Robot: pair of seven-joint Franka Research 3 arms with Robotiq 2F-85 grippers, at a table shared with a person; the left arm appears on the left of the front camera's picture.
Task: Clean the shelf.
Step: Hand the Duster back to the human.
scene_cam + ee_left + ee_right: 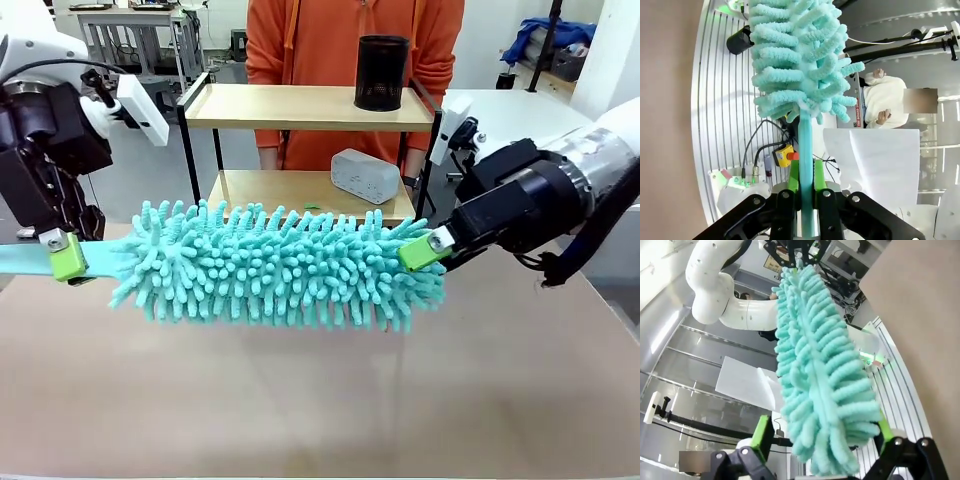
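Above the near surface (300,400), a teal microfiber duster (280,265) held level: left gripper (66,256) pinching its flat handle (805,190), right gripper (425,250) spread around its far tip. Beyond, across open tabletop, the shelf (300,105), bearing a black mesh cup (381,72) above and a white speaker (365,175) below.

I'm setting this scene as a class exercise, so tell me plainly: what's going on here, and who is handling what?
Both robot arms hold a fluffy teal duster level above the table. The left gripper is shut on its flat handle; the right gripper has its fingers either side of the head's far end. Behind it stands the shelf, with a black mesh cup on top and a grey speaker below. A person in orange waits behind it.
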